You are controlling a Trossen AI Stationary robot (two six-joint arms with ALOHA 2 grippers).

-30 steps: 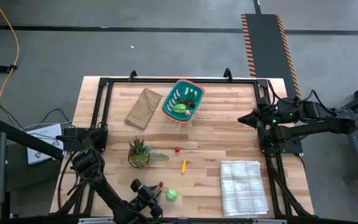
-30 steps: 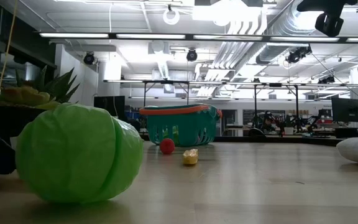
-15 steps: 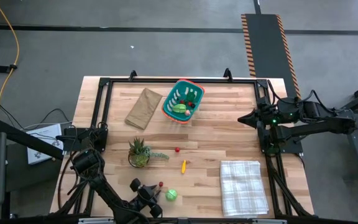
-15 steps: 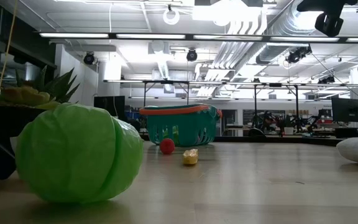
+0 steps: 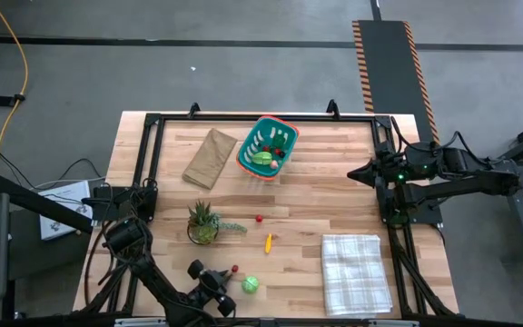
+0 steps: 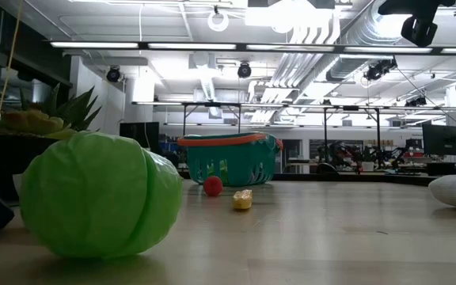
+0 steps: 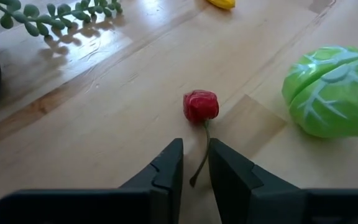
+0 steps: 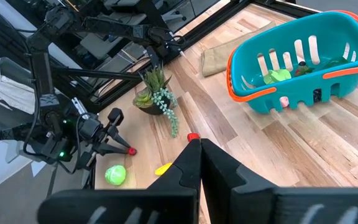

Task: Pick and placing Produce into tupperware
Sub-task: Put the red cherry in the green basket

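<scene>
Jaws of the left gripper (image 7: pixel 194 163) stand narrowly parted around the thin stem of a red cherry (image 7: pixel 201 105), low on the bench (image 5: pixel 334 195); whether they pinch the stem, cannot tell. Green toy cabbage (image 7: pixel 332 90) lies just beside the cherry. Right gripper (image 8: pixel 199 157) clenched, holding nothing, waiting at the bench's right edge. Teal basket (image 5: pixel 265 145) with orange rim sits at the far side, produce inside. Yellow piece (image 5: pixel 268 242) and small red piece (image 5: pixel 259 218) lie mid-bench.

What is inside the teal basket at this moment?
In the teal basket lie a light green piece, a small red piece and something pink at a wall slot. The basket's walls cover part of the bottom, so more pieces may be hidden.
</scene>
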